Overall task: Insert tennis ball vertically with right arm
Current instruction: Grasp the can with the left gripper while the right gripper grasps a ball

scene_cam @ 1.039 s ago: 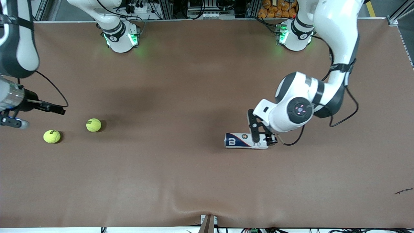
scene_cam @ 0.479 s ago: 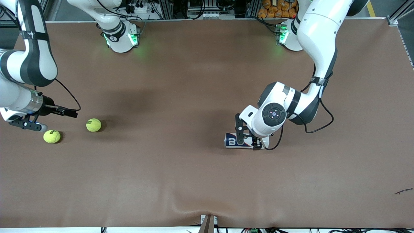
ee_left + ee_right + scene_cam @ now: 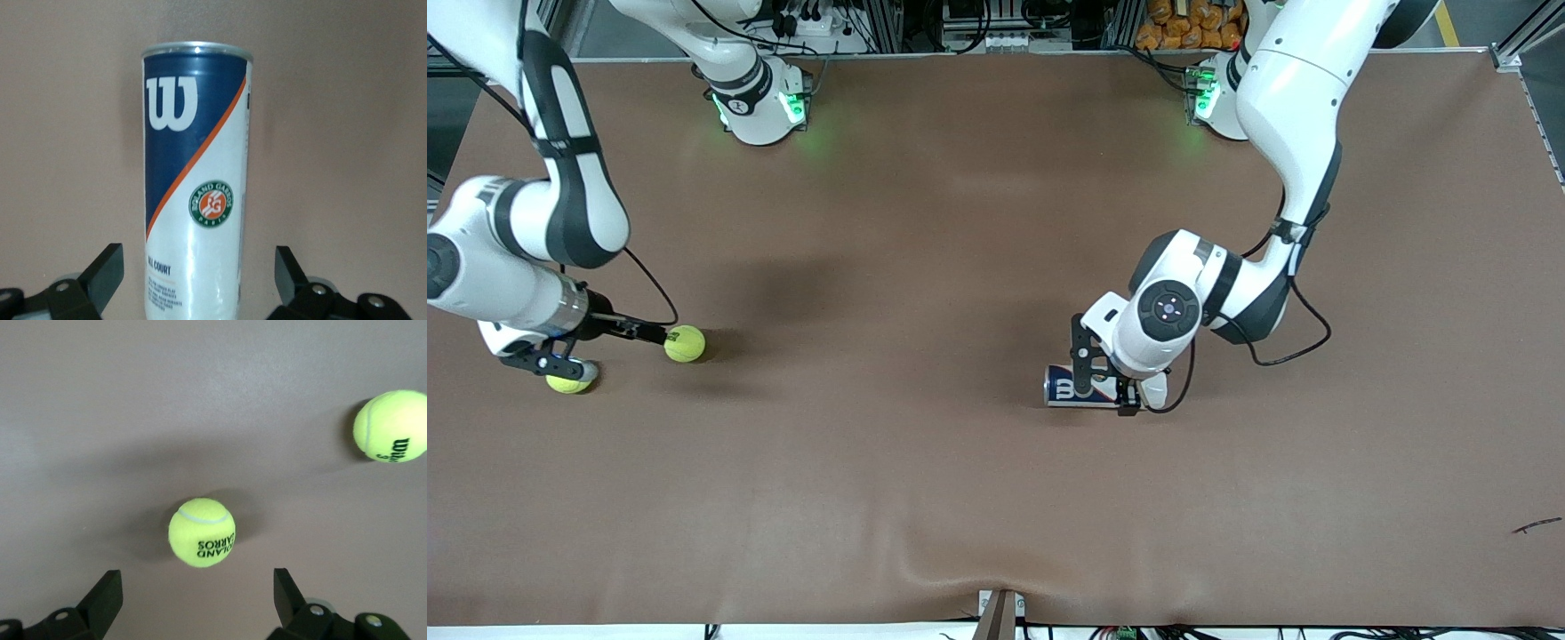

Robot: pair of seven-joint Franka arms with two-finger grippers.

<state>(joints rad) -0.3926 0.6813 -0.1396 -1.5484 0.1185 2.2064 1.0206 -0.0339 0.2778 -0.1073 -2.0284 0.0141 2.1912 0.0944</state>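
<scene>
Two yellow tennis balls lie near the right arm's end of the table. One [image 3: 684,343] is in plain sight. The other [image 3: 566,384] is half hidden under my right gripper [image 3: 609,352]. That gripper is open and empty, over the table between them. In the right wrist view a ball [image 3: 201,532] sits just ahead of the open gripper [image 3: 197,597], with the second ball [image 3: 393,427] off to one side. A blue and white ball can [image 3: 1069,388] lies on its side. My left gripper [image 3: 1104,389] is open, with a finger on each side of the can [image 3: 197,167], not touching.
The brown table mat [image 3: 925,498] has a raised wrinkle near the front camera's edge. A small dark scrap [image 3: 1536,525] lies near the left arm's end. Both arm bases [image 3: 760,102] stand along the table's back edge.
My right arm has swung in from the table's end and come down over the two balls. My left gripper has shifted along the can toward its rimmed end and lowered around it.
</scene>
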